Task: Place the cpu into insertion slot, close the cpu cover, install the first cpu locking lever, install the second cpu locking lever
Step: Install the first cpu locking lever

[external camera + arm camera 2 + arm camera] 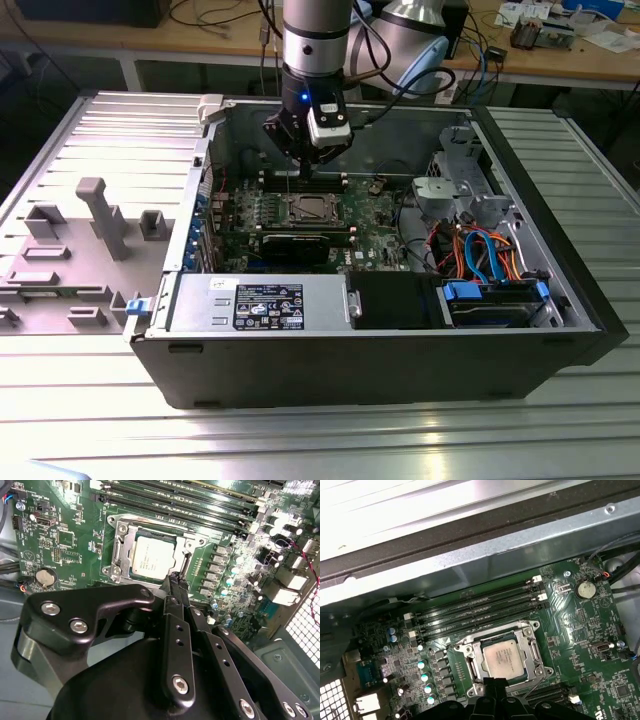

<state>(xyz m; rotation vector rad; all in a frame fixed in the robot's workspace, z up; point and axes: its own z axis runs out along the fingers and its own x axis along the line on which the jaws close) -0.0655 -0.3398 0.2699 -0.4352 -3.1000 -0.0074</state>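
Note:
The cpu point(152, 555) lies flat in the insertion slot point(113, 573) on the green board, silver top up. The cpu cover point(120, 540) is a silver frame lying down around the chip. In the exterior view the cpu point(308, 209) sits mid-board inside the open computer case, and my gripper point(296, 178) hangs just above its far edge. In both wrist views the black fingers meet in a narrow tip at the socket's rim; the gripper point(175, 578) is shut with nothing seen between the fingers. A thin lever wire point(534, 684) runs beside the cpu cover point(536, 650), next to the gripper point(493, 682) and the cpu point(504, 658).
Long black memory slots point(480, 607) run beside the socket toward the case wall point(485, 560). A black graphics card point(296, 246), a power supply point(262, 303) and a drive bay with orange and blue cables point(480, 255) fill the case. Grey fixtures point(100, 215) stand at the exterior view's left.

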